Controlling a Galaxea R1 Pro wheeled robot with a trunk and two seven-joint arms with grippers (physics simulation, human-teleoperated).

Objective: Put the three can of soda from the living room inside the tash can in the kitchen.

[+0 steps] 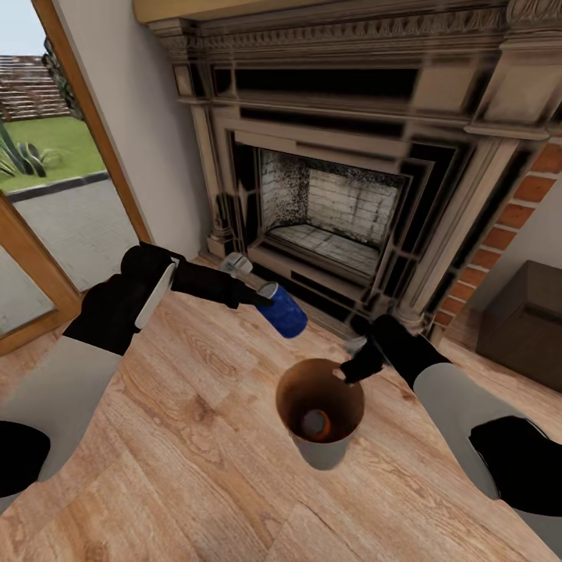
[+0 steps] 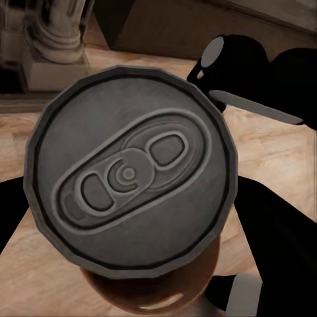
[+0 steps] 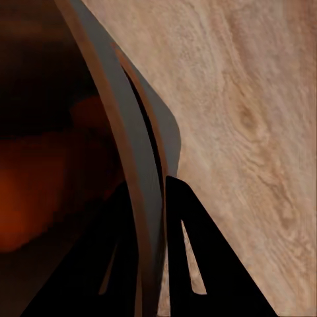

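A dark blue can of soda (image 1: pixel 284 312) hangs tilted above the floor with my left gripper (image 1: pixel 264 297) shut on its upper end, just up-left of the tash can's mouth. In the left wrist view the can's silver top (image 2: pixel 129 175) faces the camera. The tash can (image 1: pixel 321 453), brown inside and grey outside, is held off the floor. My right gripper (image 1: pixel 353 368) is shut on its right rim. An orange can (image 1: pixel 316 423) lies at its bottom. In the right wrist view the bin's wall (image 3: pixel 132 152) runs between my black fingers (image 3: pixel 198 277).
An ornate dark fireplace (image 1: pixel 336 203) stands straight ahead, with a red brick chimney (image 1: pixel 519 211) to its right. A dark wooden box (image 1: pixel 524 324) sits at the right. Wood-framed glass doors (image 1: pixel 47 203) are at the left. Light plank floor (image 1: pixel 179 468) lies below.
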